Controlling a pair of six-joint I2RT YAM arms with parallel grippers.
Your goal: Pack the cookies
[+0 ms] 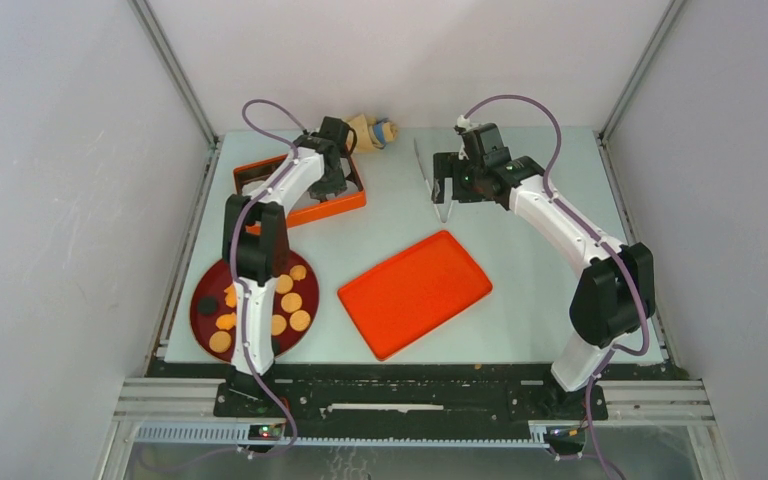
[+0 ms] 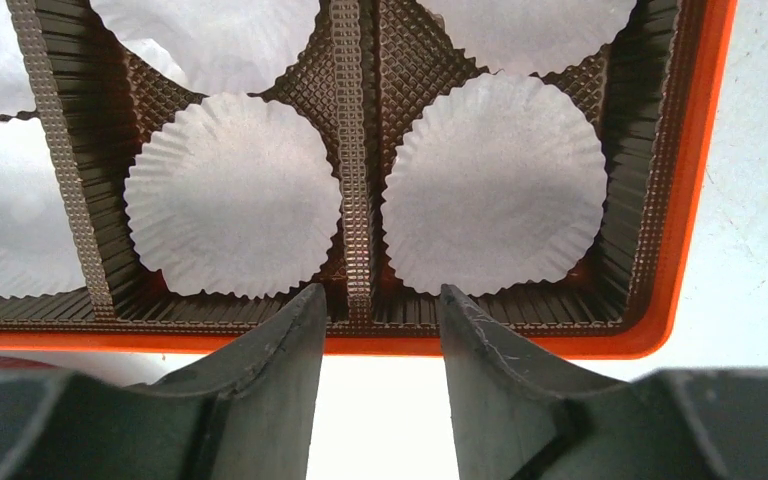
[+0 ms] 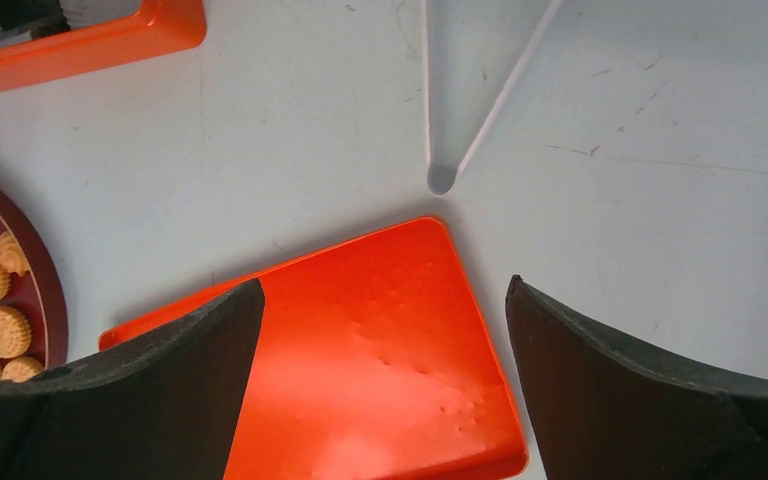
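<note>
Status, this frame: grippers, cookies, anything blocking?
Left gripper open, empty, at box edge. Right gripper open, empty. Cookies on plate. Visible liners empty; nothing blocking.

This is a robotics lab test cell, not a kitchen or shop. A pale grey-green desk (image 1: 520, 190) sits boxed in by plain white panel walls (image 1: 50, 200) held in bare aluminium frame posts (image 1: 175, 72). Take the flat orange plastic tray (image 1: 415, 292) at mid-desk as the landmark. Nearer than it, a black metal base rail (image 1: 410, 397) carries two white-and-black robot arms, one to its left (image 1: 256, 255) and one to its right (image 1: 560, 225), each trailing a purple cable (image 1: 509, 97). The only food is small, mostly round cookies (image 1: 291, 302) set out on a dark red round plate (image 1: 201, 325) left of the tray. The desk around the tray shows fine scuffs.
</note>
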